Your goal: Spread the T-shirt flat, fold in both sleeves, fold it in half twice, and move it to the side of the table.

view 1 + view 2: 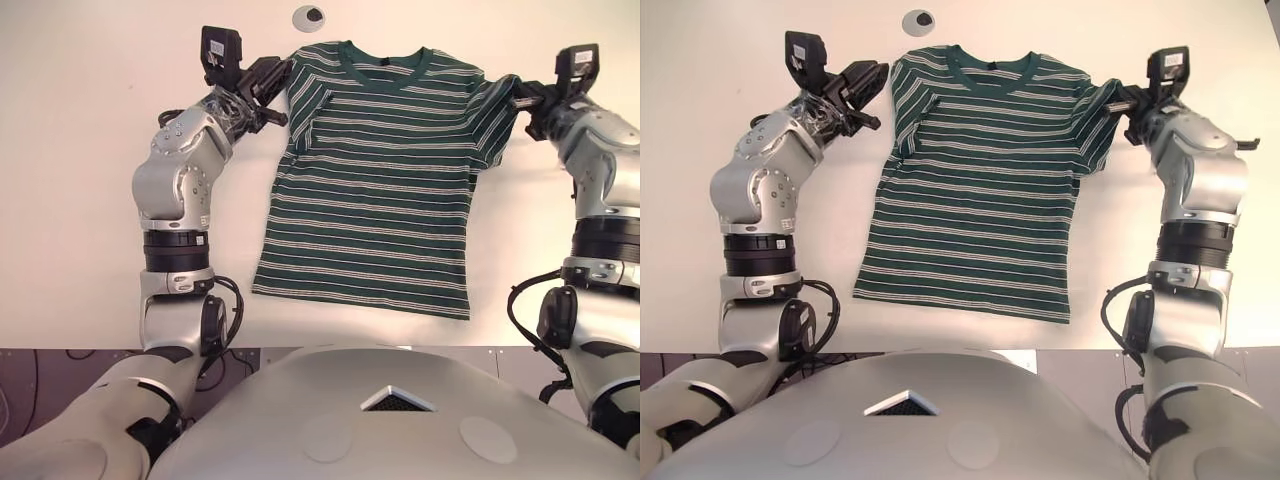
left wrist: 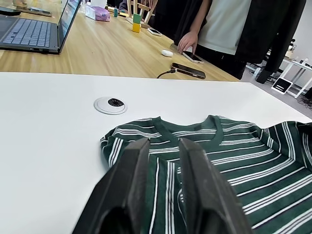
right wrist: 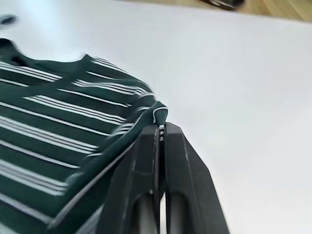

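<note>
The soft green, white-striped T-shirt (image 1: 375, 190) lies on the smooth white surface (image 1: 80, 150). The right gripper (image 3: 161, 127) pinches its sleeve hem (image 3: 158, 113); the left gripper (image 2: 163, 146), fingers parted, sits over the opposite side.

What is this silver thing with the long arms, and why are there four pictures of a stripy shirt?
It is a robot with two silver arms, each ending in a black two-fingered pincer. The two pictures from above come from cameras in its head, looking down. The other two come from small cameras on its wrists. On the white table lies a dark green T-shirt with white stripes, spread out. The right pincer is shut on the edge of one sleeve. The left pincer is open, at the other shoulder. Beyond the collar a small round grey cap sits in the table.
</note>
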### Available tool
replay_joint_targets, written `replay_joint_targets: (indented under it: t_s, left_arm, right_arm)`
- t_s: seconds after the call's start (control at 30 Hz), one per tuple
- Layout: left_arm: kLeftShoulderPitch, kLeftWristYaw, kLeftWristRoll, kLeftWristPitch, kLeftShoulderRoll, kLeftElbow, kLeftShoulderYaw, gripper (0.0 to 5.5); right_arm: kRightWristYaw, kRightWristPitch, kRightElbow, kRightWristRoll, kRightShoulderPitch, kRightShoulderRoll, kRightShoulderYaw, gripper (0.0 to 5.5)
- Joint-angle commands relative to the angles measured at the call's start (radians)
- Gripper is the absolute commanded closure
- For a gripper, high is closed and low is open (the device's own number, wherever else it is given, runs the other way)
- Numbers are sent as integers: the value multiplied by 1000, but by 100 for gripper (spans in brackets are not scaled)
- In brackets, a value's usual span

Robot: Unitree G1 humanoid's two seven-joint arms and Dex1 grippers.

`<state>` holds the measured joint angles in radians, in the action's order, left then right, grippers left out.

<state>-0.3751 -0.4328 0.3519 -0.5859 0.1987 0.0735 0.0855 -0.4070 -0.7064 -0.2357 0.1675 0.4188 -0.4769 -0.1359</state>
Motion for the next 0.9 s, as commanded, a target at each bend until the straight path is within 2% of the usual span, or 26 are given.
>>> replay_joint_targets:
  t_s: [0.03, 0.23, 0.33, 0.47, 0.53, 0.67, 0.77, 0.9]
  left_arm:
    - [-10, 7, -2, 6, 5, 25, 5, 448]
    - [-12, -7, -11, 14, 12, 46, -17, 448]
    - [-5, -11, -32, 28, 17, 50, -37, 448]
    - [38, -32, -48, 60, 43, 5, -48, 448]
    - [102, -64, -67, 106, 88, -68, -54, 448]
    - [326, -275, -173, 305, 341, -271, -110, 391]
    - [472, -442, -256, 511, 541, -317, -114, 350]
    - [600, -593, -269, 686, 693, -291, -88, 285]
  right_arm:
    - [9, -98, 73, 21, -5, 85, 73, 549]
    - [95, -91, 17, -1, 38, 260, 130, 549]
    - [107, -73, 11, -6, 29, 285, 136, 493]
    - [35, -63, 162, 36, -26, 256, 151, 439]
    - [-70, -29, 314, 51, -90, 168, 179, 406]
    - [-403, 244, 529, -5, -313, -183, 210, 404]
    - [-551, 556, 474, -64, -457, -361, 165, 404]
    - [-646, 951, 291, -138, -607, -501, 136, 404]
